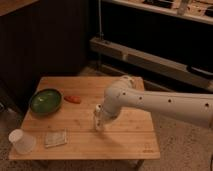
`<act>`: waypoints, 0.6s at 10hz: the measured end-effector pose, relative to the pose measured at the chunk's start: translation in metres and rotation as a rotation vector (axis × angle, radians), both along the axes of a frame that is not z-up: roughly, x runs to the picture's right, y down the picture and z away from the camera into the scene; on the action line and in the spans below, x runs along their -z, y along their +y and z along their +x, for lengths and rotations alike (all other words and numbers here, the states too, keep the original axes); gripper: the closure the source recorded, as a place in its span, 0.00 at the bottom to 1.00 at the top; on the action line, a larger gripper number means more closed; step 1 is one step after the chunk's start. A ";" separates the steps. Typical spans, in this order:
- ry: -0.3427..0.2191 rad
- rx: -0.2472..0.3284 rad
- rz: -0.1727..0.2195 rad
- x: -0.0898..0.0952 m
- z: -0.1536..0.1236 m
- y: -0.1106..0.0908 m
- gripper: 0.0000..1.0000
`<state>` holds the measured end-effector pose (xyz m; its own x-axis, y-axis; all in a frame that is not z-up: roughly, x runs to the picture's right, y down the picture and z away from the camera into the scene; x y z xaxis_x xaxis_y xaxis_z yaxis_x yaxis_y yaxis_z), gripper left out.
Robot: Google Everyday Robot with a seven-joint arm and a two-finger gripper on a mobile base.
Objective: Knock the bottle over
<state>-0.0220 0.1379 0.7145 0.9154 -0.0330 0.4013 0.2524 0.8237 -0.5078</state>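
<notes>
- Though small in view, nearest of all: white paper cup (21,140) on the front left corner of the wooden table (125,142), upside down.
- Just right of the cup, flat clear packet (55,138) lying on the boards; printing on it too faint to read.
- Further in, near the table's middle: bottle (98,119), slim and whitish, standing upright; no writing legible on its label.
- Right against the bottle, gripper (102,117), hard to separate from the bottle's pale body; cannot tell how wide it is parted, nor whether it has hold of anything.
- Behind that, white arm (150,102) reaching in from the right edge, bent at a bulky rounded elbow above the table's middle, forearm angled down and to the left toward the bottle; row of dark dots along the long upper segment.
- Toward the left back: green bowl (45,100), and beside it a small orange-red thing (73,99), perhaps a carrot or pepper.
- Farthest off: dark cabinet fronts (50,40) and a long low shelf (150,62) behind the table.
</notes>
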 end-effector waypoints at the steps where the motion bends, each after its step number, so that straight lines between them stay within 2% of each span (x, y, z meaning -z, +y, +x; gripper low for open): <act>1: -0.038 -0.012 -0.002 0.001 -0.011 -0.014 1.00; 2: -0.077 -0.034 -0.005 -0.001 -0.018 -0.029 1.00; 4: -0.100 -0.058 -0.013 -0.014 -0.013 -0.051 0.94; 6: -0.082 -0.031 -0.006 -0.023 -0.010 -0.053 1.00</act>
<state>-0.0316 0.0854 0.7376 0.8801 -0.0030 0.4747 0.2679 0.8286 -0.4915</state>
